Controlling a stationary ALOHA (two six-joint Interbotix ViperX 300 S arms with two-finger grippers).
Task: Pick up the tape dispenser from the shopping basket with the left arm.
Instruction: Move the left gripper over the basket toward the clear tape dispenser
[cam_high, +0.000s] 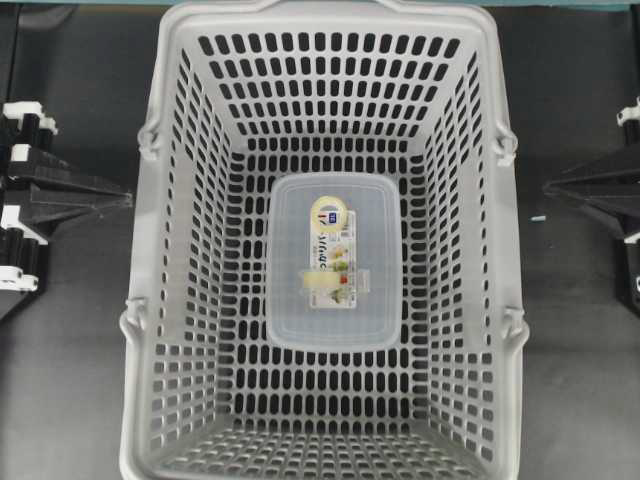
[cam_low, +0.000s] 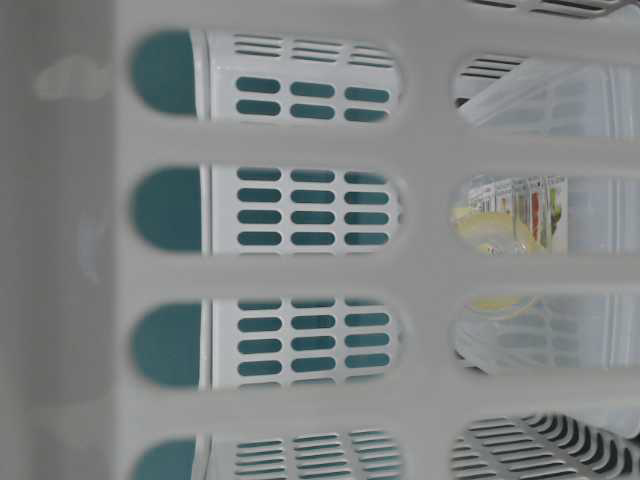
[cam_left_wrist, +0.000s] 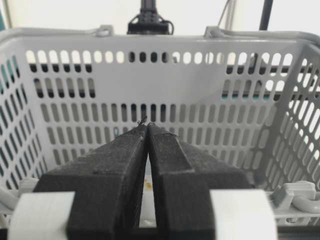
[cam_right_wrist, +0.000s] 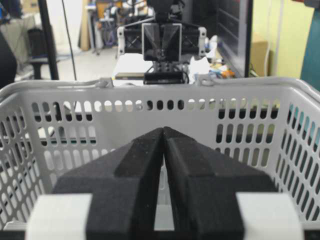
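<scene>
Grey slotted shopping basket (cam_high: 170, 300)

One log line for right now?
left gripper: shut, outside basket | right gripper: shut | tape dispenser: flat on shopping basket floor

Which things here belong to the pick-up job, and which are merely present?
Belong to the job:
- tape dispenser, lying flat on the basket floor
- shopping basket
- left gripper, fingers shut, outside the basket

Merely present:
- right gripper, shut, idle
- dark table
</scene>
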